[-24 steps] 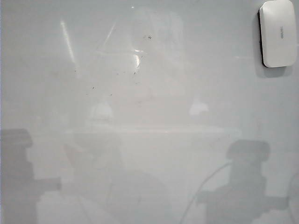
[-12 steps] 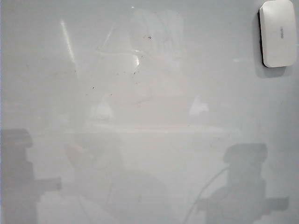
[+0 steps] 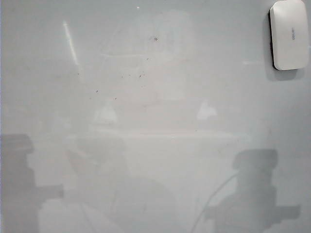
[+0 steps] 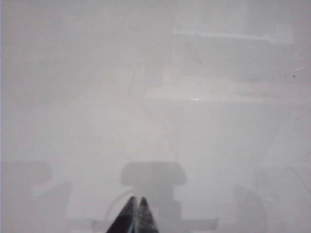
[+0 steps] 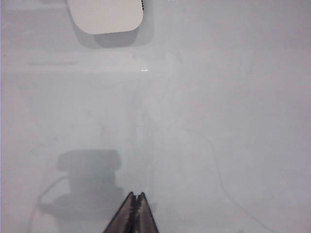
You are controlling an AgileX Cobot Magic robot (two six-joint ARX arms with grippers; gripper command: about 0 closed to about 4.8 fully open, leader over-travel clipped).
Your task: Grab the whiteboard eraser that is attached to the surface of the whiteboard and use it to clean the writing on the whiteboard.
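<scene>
Nothing on the board (image 3: 155,145) has moved since earlier frames; only reflections shifted. Eraser (image 3: 288,34) still stuck at upper right corner. Left gripper (image 4: 136,216) and right gripper (image 5: 135,212) fully closed, empty, well apart from eraser. No writing visible; no grab or wipe remains.

eraser lettering: tiny grey print on the face of the whiteboard eraser (image 3: 288,34), top right corner of the whiteboard (image 3: 155,145); too small to read
board writing: no legible marker text, only dark specks
wrist views: no text readable; eraser face (image 5: 104,15) shows blank
labels/numbers/signs: none readable
</scene>
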